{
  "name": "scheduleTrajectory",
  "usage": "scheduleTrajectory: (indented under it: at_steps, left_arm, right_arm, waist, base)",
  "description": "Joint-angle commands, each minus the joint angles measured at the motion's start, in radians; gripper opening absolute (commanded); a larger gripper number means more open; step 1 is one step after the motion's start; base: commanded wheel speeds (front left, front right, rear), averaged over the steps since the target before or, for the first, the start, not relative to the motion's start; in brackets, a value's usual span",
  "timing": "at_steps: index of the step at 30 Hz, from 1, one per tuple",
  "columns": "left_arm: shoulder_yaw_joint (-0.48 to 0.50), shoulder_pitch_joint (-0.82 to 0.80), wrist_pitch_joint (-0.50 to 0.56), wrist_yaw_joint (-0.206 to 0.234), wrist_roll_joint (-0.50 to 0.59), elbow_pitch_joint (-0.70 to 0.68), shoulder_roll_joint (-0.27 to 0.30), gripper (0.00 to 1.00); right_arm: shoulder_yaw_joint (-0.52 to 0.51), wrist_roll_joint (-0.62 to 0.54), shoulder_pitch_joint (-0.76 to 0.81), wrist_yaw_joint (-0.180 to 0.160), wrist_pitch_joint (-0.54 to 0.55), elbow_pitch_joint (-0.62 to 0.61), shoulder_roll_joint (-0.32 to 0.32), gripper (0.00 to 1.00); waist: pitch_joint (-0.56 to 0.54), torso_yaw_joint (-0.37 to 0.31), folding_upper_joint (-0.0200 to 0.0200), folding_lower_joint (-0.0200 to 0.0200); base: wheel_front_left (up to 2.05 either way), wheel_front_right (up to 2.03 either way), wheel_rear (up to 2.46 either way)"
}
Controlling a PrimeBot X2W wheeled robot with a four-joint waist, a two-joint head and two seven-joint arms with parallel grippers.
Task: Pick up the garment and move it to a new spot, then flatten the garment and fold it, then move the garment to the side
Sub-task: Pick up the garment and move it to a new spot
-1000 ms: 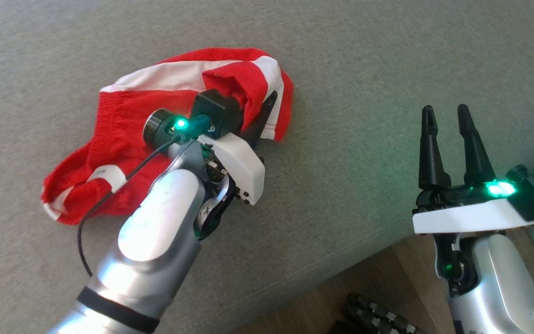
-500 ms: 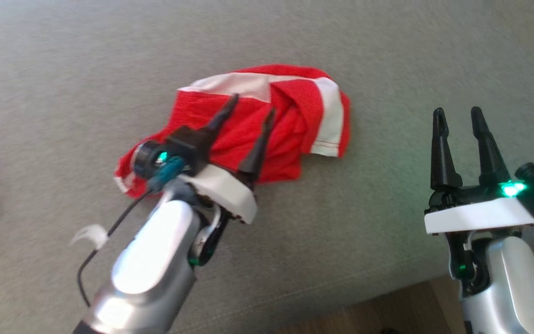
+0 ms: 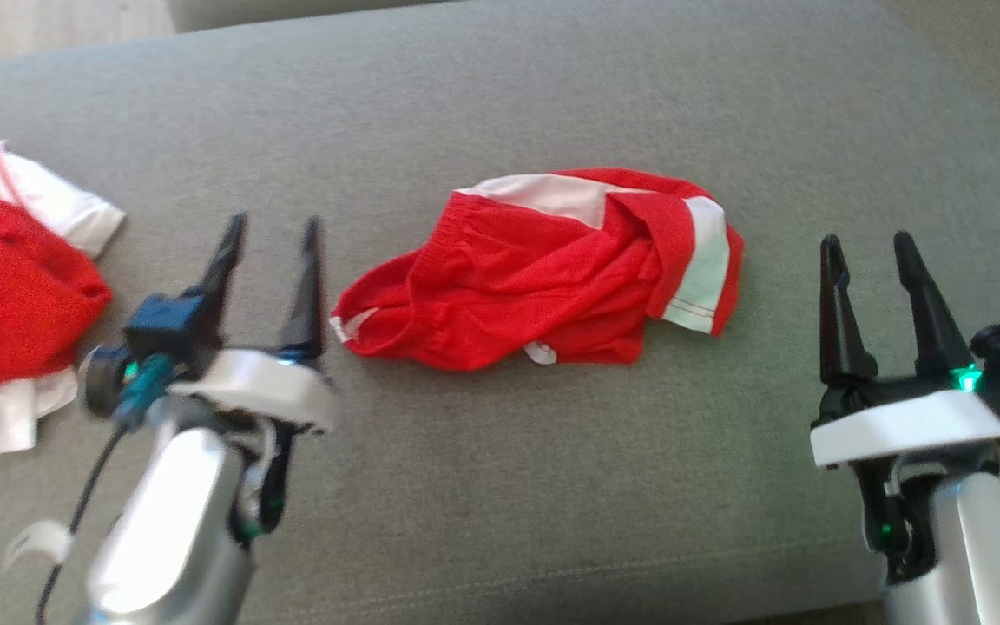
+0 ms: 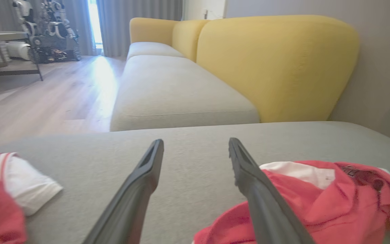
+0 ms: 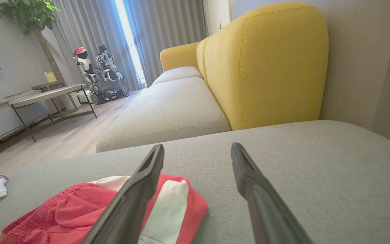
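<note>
The likeliest fault is a poor flattening grasp. The garment lies bunched with layers overlapping, so a pincer closing on the heap could pinch two layers at once and drag the whole bundle instead of spreading it. The left pincer stands between this garment and a second red piece at the cushion's left, so a stray reach could take the wrong cloth. Both pincers are apart and hold nothing, and the right pincer hovers off the garment's right side. The garment sits about midway across the grey sofa cushion, red with white bands, crumpled, its right part folded over itself
</note>
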Motion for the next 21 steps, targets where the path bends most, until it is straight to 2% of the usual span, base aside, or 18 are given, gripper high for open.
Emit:
scheduleTrajectory:
  at_steps: [1,5,11,21]
  left_arm:
    - [0.057,-0.005,-0.011,0.013,-0.001,-0.035,0.039,1.00]
    - [0.101,0.044,-0.012,0.020,0.002,-0.052,0.074,1.00]
    - [0.151,0.122,-0.012,-0.001,-0.010,-0.092,0.090,1.00]
    - [0.146,0.198,-0.012,-0.050,0.003,-0.112,0.097,1.00]
  right_arm:
    - [0.021,-0.012,0.006,0.004,0.008,-0.039,-0.004,1.00]
    - [0.030,-0.028,0.018,0.004,0.022,-0.048,-0.005,1.00]
    - [0.026,-0.048,0.043,0.004,0.036,-0.049,-0.018,1.00]
    - [0.028,-0.052,0.085,0.004,0.049,-0.038,-0.035,1.00]
  waist:
    - [-0.020,0.022,0.0000,0.0000]
    - [-0.036,0.042,0.0000,0.0000]
    - [-0.065,0.061,0.0000,0.0000]
    - [-0.119,0.053,0.0000,0.0000]
  base:
    - [0.00,0.00,0.00]
    - [0.00,0.00,0.00]
    - [0.00,0.00,0.00]
    - [0.00,0.00,0.00]
